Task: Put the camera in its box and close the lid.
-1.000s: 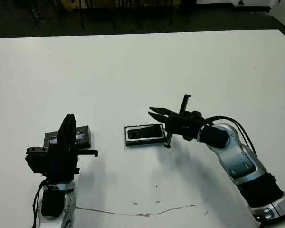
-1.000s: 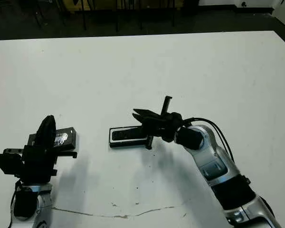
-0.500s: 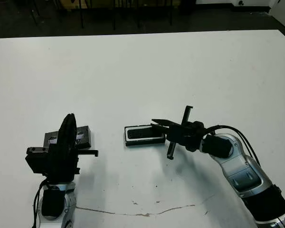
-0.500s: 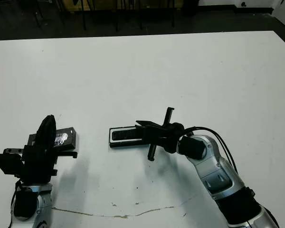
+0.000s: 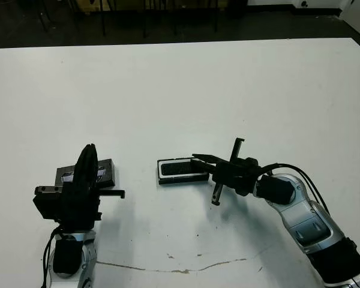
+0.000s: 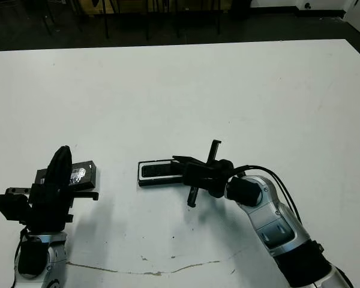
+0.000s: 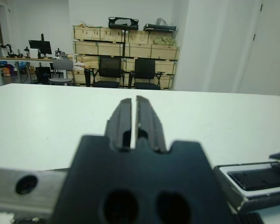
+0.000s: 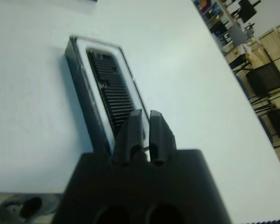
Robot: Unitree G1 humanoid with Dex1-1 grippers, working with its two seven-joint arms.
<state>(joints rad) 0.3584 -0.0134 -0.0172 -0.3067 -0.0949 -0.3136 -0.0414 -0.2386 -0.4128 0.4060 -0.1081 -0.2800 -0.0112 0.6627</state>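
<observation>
The box (image 5: 160, 171), black with a white rim, lies at the table's middle with the camera (image 5: 182, 169) lying inside it, textured face up. My right gripper (image 5: 195, 158) is shut and holds nothing. Its fingertips hover over the box's right end, and the right wrist view looks along the box (image 8: 79, 74) and camera (image 8: 109, 88). The lid (image 5: 105, 173) lies flat to the left, partly hidden behind my left gripper (image 5: 88, 151). That gripper is raised, shut and holds nothing. The left wrist view shows its fingers (image 7: 122, 116) pressed together and the box (image 7: 233, 186) off to one side.
A thin brown crack line (image 5: 180, 269) runs across the table near the front edge. Dark chairs (image 5: 156, 12) stand beyond the far edge. In the left wrist view, desks, chairs and stacked boxes (image 7: 121, 46) fill the room behind the table.
My right gripper has dropped and drawn back a little toward the box's right end, its arm shifting nearer. The left arm, lid and box have not moved.
</observation>
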